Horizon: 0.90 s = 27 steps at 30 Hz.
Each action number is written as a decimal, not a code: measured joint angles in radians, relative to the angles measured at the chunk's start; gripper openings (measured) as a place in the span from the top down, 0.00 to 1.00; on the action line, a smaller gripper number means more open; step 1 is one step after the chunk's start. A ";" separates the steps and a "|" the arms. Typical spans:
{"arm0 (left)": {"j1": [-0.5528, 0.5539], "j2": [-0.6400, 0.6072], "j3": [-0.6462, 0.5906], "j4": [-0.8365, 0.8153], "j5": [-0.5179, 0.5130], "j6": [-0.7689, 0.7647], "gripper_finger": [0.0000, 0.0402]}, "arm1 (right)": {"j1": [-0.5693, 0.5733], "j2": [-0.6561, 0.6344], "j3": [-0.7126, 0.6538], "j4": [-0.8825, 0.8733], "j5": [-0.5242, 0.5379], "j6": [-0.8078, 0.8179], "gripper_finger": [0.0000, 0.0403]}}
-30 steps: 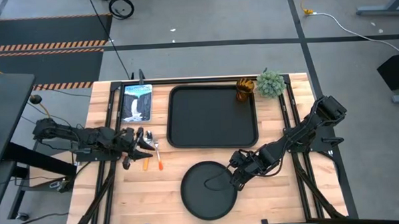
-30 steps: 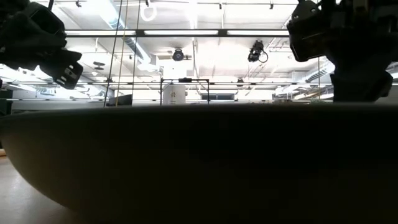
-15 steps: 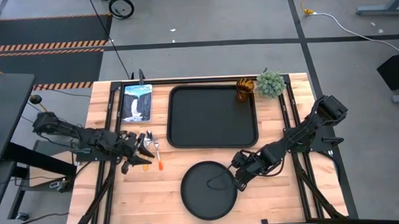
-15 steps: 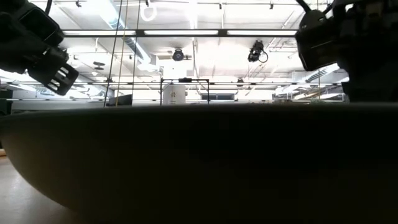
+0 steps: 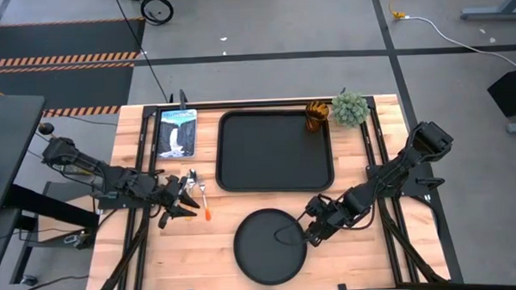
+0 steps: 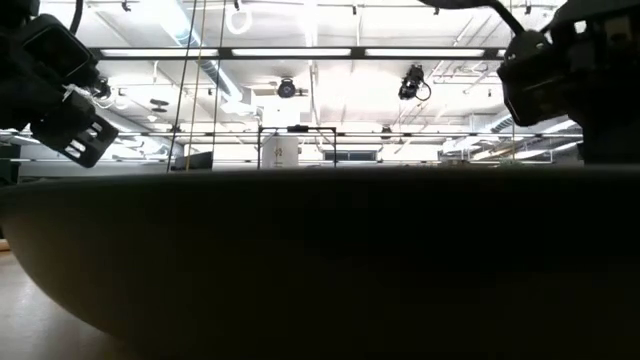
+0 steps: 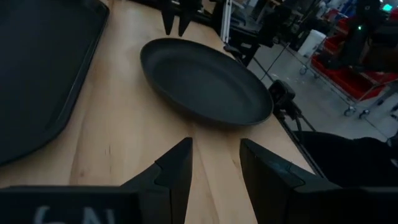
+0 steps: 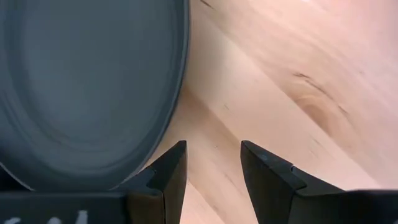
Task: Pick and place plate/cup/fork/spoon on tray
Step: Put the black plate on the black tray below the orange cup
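Your right end effector [image 5: 309, 236] sits open and empty just beside the plate [image 5: 268, 246] rim, placed to pinch it; your left end effector [image 5: 176, 206], open and empty, hangs by the spoon [image 5: 203, 202].

plate [image 7: 205, 84] matt black | tray [image 5: 275, 150] matt black | table [image 8: 280, 81] pale wood, smooth grain

Even, bright overhead light is recorded across the table [image 5: 348, 254]; only short soft shadows are cast beside the plate [image 5: 268, 245], itself matte and without glare; in the low view the plate [image 6: 320, 260] is rendered as a dark, unfocused mass against glaring ceiling strip lights [image 6: 300, 52]; the left wrist view is dim, the room beyond the plate [image 7: 205, 81] soft; the right wrist view is washed pale, wood grain near the plate [image 8: 87, 87] slightly blurred.
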 joint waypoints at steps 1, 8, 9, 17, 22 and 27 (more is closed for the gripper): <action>-0.001 0.000 0.000 -0.001 -0.003 -0.013 0.65 | 0.000 0.000 -0.008 0.014 0.000 0.014 0.61; -0.001 0.005 0.000 -0.022 -0.003 -0.091 0.65 | 0.001 0.000 -0.070 0.128 -0.002 0.054 0.59; -0.001 0.006 0.000 -0.029 -0.003 -0.091 0.65 | 0.001 0.000 -0.071 0.135 -0.006 0.054 0.59; 0.000 0.006 0.000 -0.035 -0.007 -0.085 0.65 | 0.001 -0.018 -0.023 0.129 -0.009 0.098 0.54; 0.000 0.006 0.000 -0.033 -0.017 -0.084 0.65 | -0.002 -0.015 0.044 0.079 0.040 0.083 0.54; 0.000 0.006 0.000 -0.034 -0.018 -0.084 0.65 | -0.014 0.031 0.045 0.052 0.054 0.098 0.54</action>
